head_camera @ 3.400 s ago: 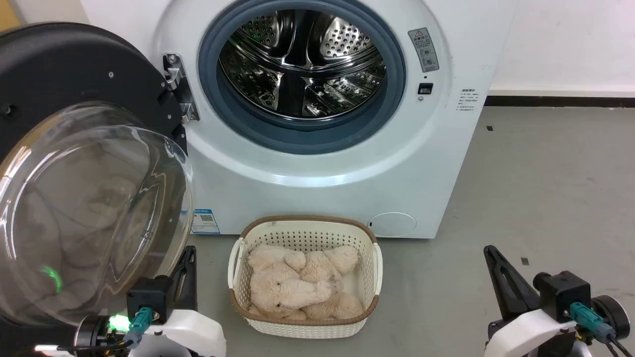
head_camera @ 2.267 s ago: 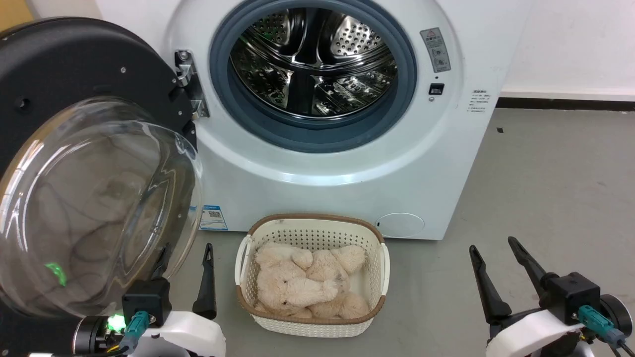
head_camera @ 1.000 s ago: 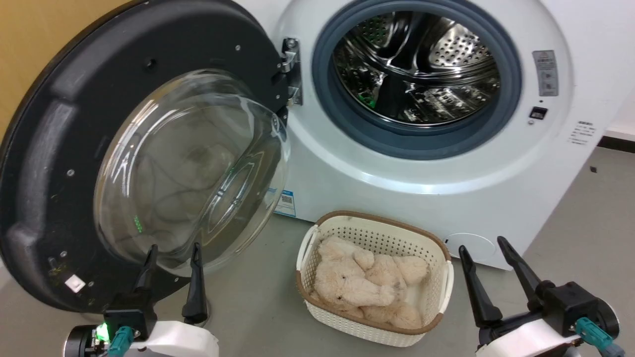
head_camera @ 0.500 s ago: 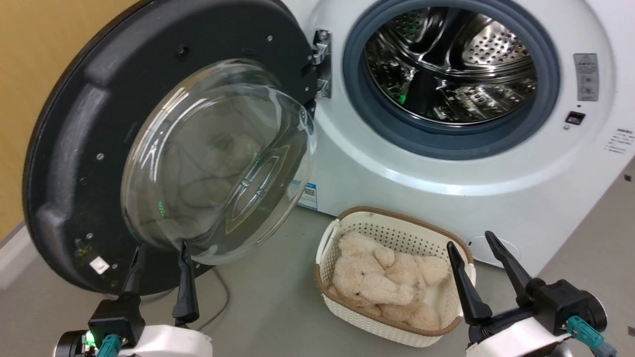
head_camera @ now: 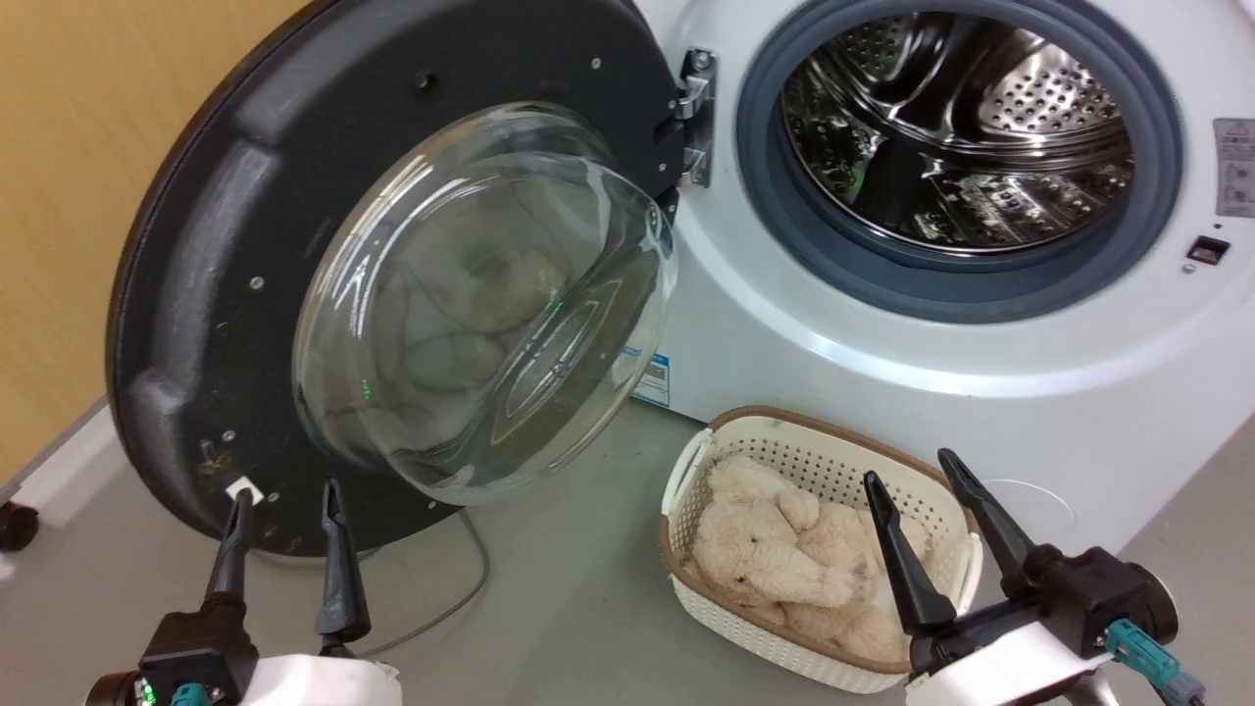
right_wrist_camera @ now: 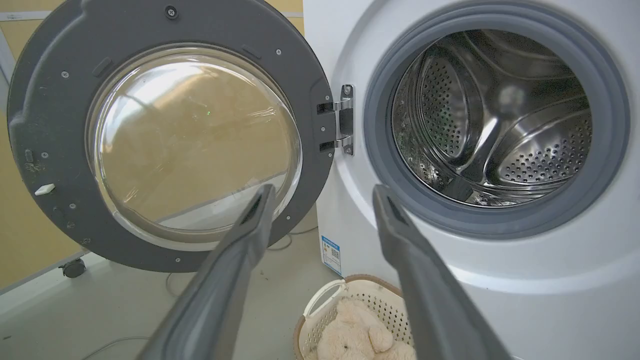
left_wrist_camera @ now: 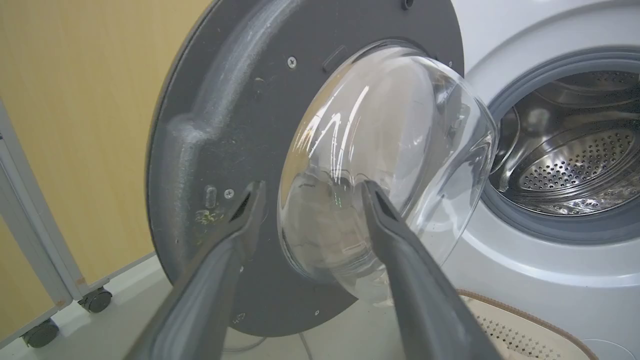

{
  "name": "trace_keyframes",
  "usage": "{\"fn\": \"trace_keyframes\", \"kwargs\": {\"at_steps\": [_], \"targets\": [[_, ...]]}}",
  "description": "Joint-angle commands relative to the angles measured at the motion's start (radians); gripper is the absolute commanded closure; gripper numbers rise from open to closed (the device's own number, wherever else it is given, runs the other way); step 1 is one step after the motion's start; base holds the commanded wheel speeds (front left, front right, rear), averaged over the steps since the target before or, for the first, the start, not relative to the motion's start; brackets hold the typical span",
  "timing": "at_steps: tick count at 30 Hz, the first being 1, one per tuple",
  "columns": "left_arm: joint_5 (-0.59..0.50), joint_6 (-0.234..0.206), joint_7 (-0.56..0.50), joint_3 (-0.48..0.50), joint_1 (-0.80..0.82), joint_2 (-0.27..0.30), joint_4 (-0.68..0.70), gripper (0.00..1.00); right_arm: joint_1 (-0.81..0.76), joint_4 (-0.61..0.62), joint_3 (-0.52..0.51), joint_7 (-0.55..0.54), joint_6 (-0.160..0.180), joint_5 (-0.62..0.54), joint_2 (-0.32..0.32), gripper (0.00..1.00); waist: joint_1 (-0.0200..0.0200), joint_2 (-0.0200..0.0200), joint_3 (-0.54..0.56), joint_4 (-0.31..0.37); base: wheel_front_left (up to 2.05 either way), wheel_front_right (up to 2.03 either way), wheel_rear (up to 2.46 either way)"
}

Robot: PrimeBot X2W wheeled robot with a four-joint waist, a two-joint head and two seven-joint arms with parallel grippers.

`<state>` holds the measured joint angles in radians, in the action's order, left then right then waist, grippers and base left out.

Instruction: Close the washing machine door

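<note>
The washing machine door hangs wide open on its metal hinge, black rim and bulging glass bowl facing me. To its right is the white washing machine, its steel drum bare inside the grey gasket. My left gripper is open, empty, in front of the door's lower part; in the left wrist view its fingers frame the door. My right gripper is open and empty over the basket; the right wrist view looks at the door and the washing machine.
A cream perforated basket holding a beige plush toy sits on the grey floor before the machine. A thin cable lies under the door. A yellow partition on castors stands at the left.
The camera has turned left, so the door and machine have slid right in the picture. Both grippers have opened; the left one's tips now sit in front of the door's lower part.
</note>
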<state>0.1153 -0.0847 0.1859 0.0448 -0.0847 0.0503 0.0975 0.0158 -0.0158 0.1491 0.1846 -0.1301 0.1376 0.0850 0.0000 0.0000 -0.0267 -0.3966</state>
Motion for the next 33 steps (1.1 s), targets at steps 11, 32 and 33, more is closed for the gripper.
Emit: {"fn": "trace_keyframes", "kwargs": {"at_steps": [11, 32, 33], "targets": [[0.017, -0.017, 0.032, 0.022, -0.031, 0.0, 0.03, 0.0, 0.038, -0.016, 0.038, 0.034, 0.0, 0.028, 0.013, 0.0, 0.0, 0.0, -0.005, -0.056, 0.0, 0.0, 0.0], [0.047, -0.028, 0.074, 0.018, -0.042, 0.0, 0.046, 0.0, 0.038, -0.01, 0.059, 0.075, -0.001, 0.054, 0.018, 0.0, 0.0, 0.0, -0.019, -0.143, 0.0, 0.0, 0.0], [0.049, -0.029, 0.076, 0.017, -0.043, 0.0, 0.047, 0.0, 0.038, -0.01, 0.06, 0.077, -0.001, 0.055, 0.018, 0.0, 0.0, 0.0, -0.02, -0.147, 0.0, 0.0, 0.0]]}}
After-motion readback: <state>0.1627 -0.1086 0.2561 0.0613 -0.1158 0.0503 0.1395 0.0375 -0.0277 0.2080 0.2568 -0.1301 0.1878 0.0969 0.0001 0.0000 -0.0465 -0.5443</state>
